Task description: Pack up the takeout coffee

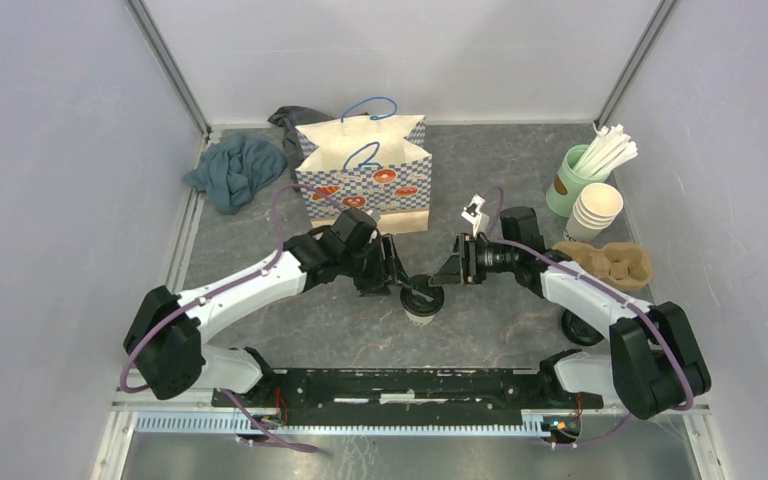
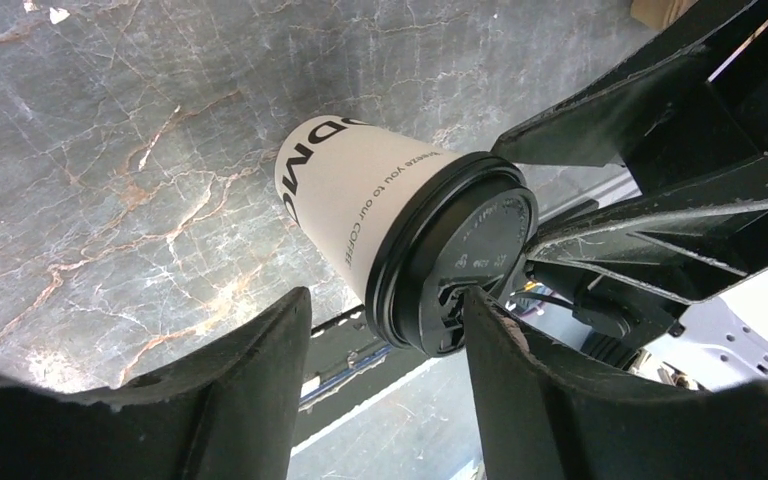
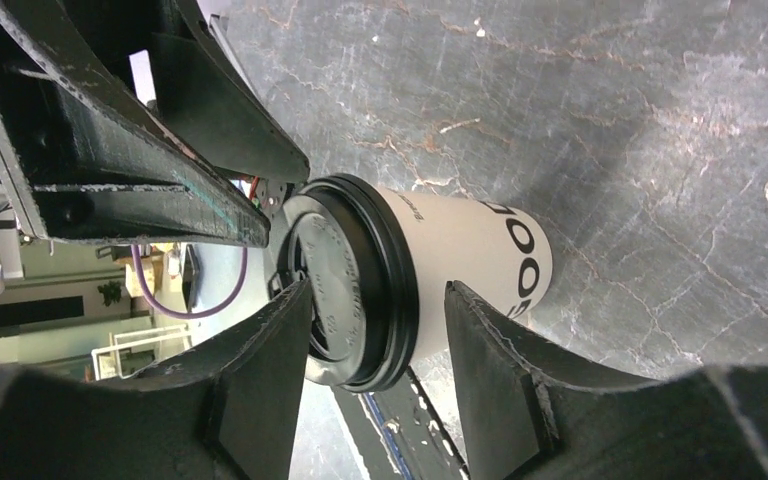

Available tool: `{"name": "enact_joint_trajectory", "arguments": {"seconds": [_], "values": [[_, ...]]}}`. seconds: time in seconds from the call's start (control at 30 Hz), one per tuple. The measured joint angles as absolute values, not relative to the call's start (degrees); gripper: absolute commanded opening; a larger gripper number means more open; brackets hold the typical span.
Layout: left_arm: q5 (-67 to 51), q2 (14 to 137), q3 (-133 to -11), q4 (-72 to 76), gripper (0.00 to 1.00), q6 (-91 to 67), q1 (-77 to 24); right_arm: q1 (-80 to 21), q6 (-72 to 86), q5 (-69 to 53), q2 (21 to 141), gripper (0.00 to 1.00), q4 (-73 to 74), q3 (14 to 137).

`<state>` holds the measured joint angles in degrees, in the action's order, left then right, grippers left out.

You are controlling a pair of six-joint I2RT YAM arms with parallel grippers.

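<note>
The takeout coffee (image 1: 422, 300), a cream cup with a black lid, stands upright on the marble table between my two grippers. My left gripper (image 1: 401, 281) reaches in from the left and is open. In the left wrist view one of its fingertips (image 2: 475, 305) rests against the lid (image 2: 460, 255), and the cup wall (image 2: 360, 200) lies beyond the gap. My right gripper (image 1: 449, 272) comes from the right, also open. Its jaws straddle the lid's rim (image 3: 385, 285): one finger (image 3: 280, 340) lies over the lid's top and the other stands beside the cup wall (image 3: 470, 245). The patterned paper bag (image 1: 365, 172) stands open behind.
A mint-green cup of straws (image 1: 572, 178), a stack of lidless cups (image 1: 596, 210) and a brown cardboard carrier (image 1: 612, 262) sit at the right. A blue-grey cloth (image 1: 236, 170) and a dark cloth (image 1: 293, 120) lie left of the bag. A dark round thing (image 1: 580, 328) lies by the right arm.
</note>
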<state>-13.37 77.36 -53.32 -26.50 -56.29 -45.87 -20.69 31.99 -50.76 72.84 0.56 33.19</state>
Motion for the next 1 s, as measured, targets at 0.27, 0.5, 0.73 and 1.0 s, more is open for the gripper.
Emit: {"name": "enact_joint_trajectory", "arguments": {"seconds": [0.27, 0.5, 0.73, 1.0], "values": [[-13.1, 70.4, -52.4, -26.9, 0.44, -58.0, -44.4, -20.8, 31.4, -50.8, 72.8, 0.55, 1.7, 35.2], [-13.4, 73.3, -52.1, -26.0, 0.36, -58.7, -43.9, -20.8, 31.3, -50.9, 72.8, 0.52, 1.8, 35.2], [-14.0, 76.4, -52.1, -25.8, 0.34, -58.7, -43.8, -20.8, 31.1, -50.9, 72.8, 0.51, 1.8, 35.2], [-14.8, 76.4, -51.6, -24.7, 0.35, -58.7, -43.8, -20.8, 30.8, -50.9, 72.8, 0.49, 1.8, 34.5]]}}
